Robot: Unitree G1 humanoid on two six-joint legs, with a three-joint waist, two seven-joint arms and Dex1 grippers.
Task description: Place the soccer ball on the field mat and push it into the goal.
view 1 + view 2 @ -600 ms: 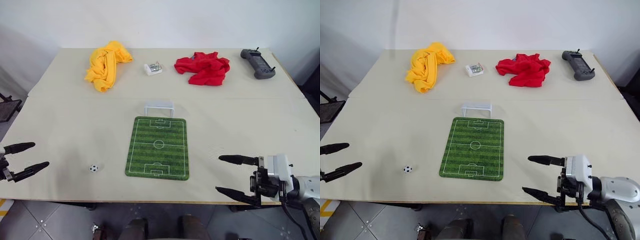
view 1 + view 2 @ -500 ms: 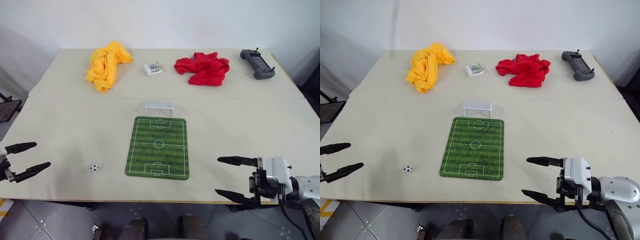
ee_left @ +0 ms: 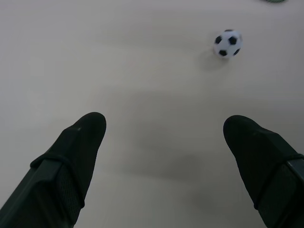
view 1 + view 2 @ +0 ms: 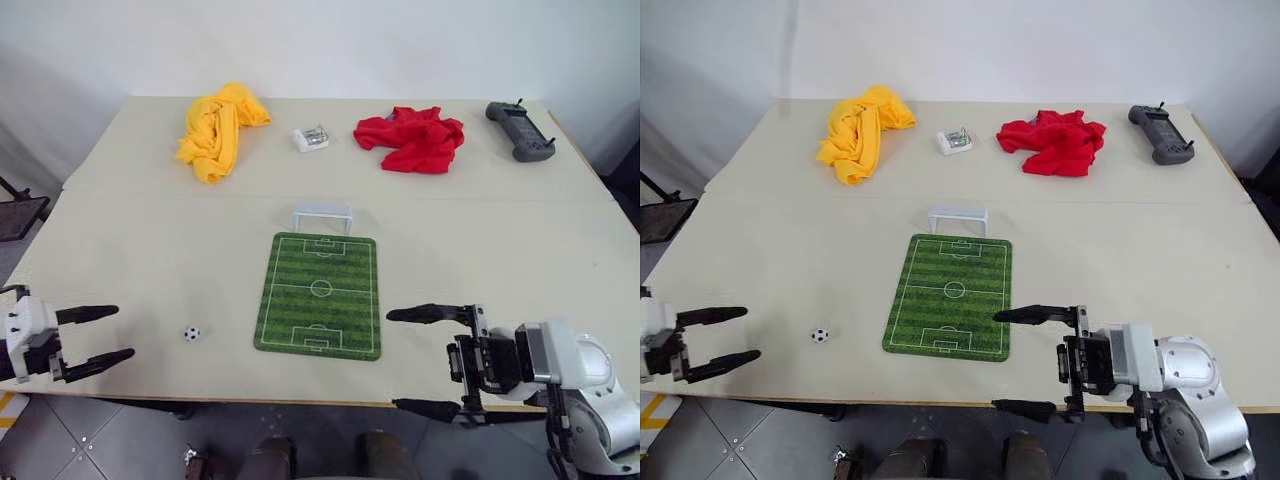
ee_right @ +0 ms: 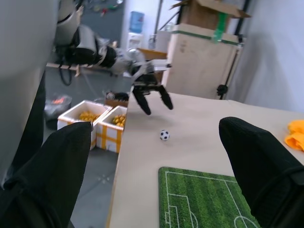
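The soccer ball (image 4: 191, 334) lies on the bare table, left of the field mat (image 4: 320, 295) and near the front edge. The white goal (image 4: 322, 216) stands just beyond the mat's far end. My left gripper (image 4: 120, 332) hovers left of the ball, open and empty, pointing toward it. In the left wrist view the ball (image 3: 228, 43) sits ahead of the spread fingers (image 3: 78, 152). My right gripper (image 4: 394, 360) is open and empty at the mat's near right corner, pointing left. Its wrist view looks across the mat (image 5: 204, 199) to the ball (image 5: 164, 135) and the left gripper (image 5: 152, 97).
Along the table's far side lie a yellow cloth (image 4: 215, 128), a small white box with batteries (image 4: 311, 138), a red cloth (image 4: 412, 137) and a grey controller (image 4: 520, 130). Boxes of yellow items (image 5: 90, 116) stand on the floor off the table's left end.
Both grippers have moved inward. The left one has come right toward the ball; the right one has slid left to the mat's near right corner. The ball has not moved.
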